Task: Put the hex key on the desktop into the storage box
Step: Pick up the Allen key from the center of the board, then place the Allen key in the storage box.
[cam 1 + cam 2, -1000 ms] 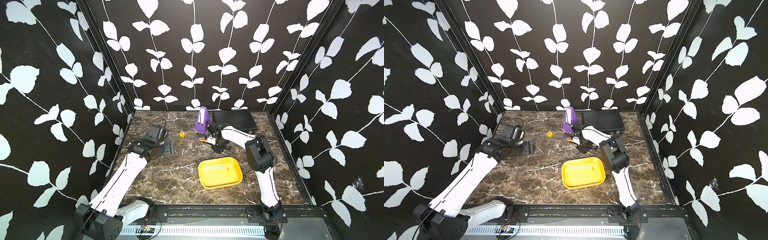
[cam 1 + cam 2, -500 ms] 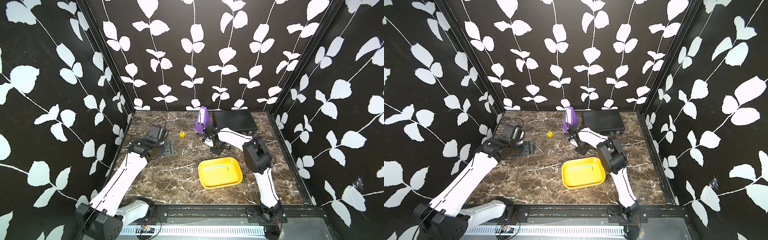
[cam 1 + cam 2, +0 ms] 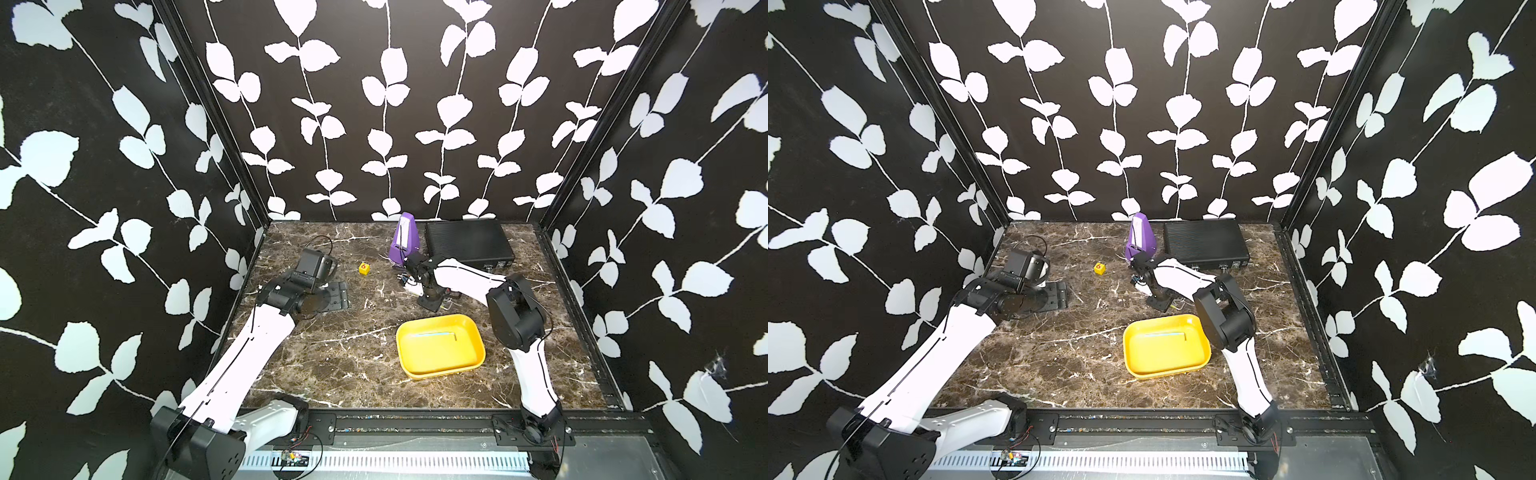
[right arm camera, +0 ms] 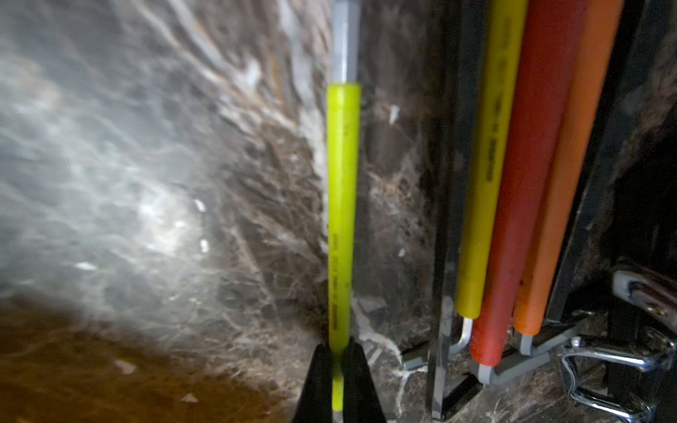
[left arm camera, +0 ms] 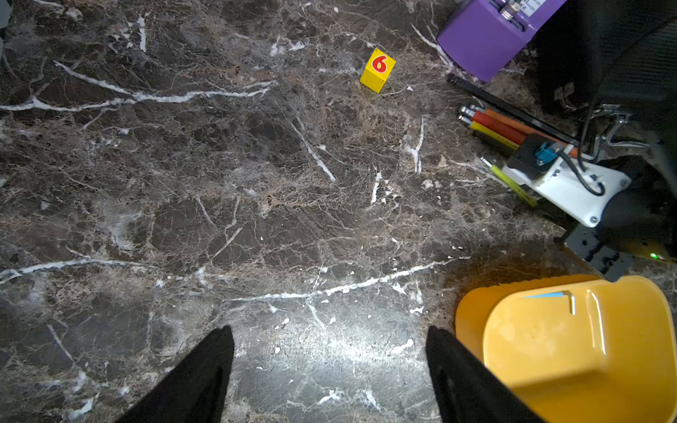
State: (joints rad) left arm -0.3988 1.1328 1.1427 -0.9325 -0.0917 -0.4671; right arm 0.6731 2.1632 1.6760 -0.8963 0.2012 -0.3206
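Marble desk lies under the left jaws, spread wide and empty. The right jaws clench the lime-green hex key near a red hex key; the storage box holds a blue hex key.

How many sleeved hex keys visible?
5. Lime-sleeved key in the right gripper; yellow key, red key, orange key together on the brown marble desktop; blue key in the yellow plastic tray. Others may be hidden.

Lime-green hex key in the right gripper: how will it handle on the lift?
Probably stiff: bare steel shows past the sleeve of the lime-green hex key. The right gripper pinches it near one end, so it may pivot. The round, smooth sleeve could slip.
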